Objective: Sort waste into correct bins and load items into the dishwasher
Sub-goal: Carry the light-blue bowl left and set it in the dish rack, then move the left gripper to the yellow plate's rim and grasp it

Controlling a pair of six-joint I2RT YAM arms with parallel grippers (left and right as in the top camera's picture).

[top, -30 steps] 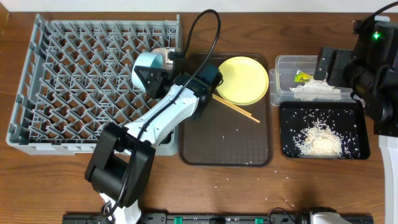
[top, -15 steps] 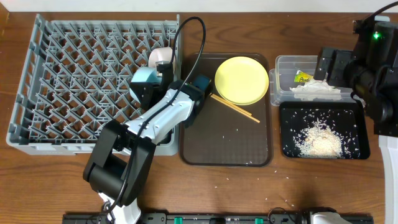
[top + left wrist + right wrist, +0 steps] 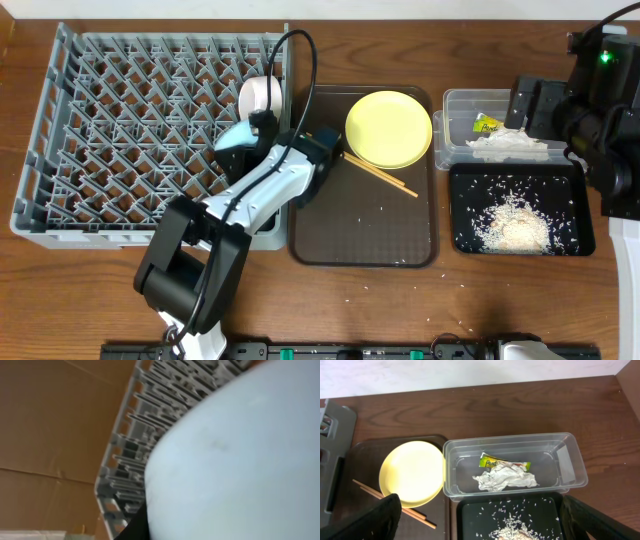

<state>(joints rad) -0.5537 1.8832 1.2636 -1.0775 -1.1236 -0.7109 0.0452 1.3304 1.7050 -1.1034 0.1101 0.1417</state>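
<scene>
My left gripper (image 3: 258,133) is shut on the light blue bowl (image 3: 232,141) and holds it tilted over the right edge of the grey dish rack (image 3: 120,120). The bowl fills the left wrist view (image 3: 240,460), with rack pegs (image 3: 135,445) behind it. A round white vessel (image 3: 260,97) stands in the rack just beyond the bowl. The yellow plate (image 3: 389,128) and two chopsticks (image 3: 380,177) lie on the brown tray (image 3: 360,235). My right gripper (image 3: 485,525) is open and empty above the clear tub (image 3: 570,447) and the black tray (image 3: 470,510).
The tub holds the yellow-green wrapper (image 3: 492,463) and crumpled paper (image 3: 505,480). The black tray (image 3: 470,215) holds a rice heap (image 3: 515,225). Stray grains lie on the brown tray and on the table near the front edge. The left arm's cable arcs over the rack's corner.
My left gripper has carried the blue bowl toward the front along the rack's right edge. This uncovered the white vessel behind it. The right arm has not moved.
</scene>
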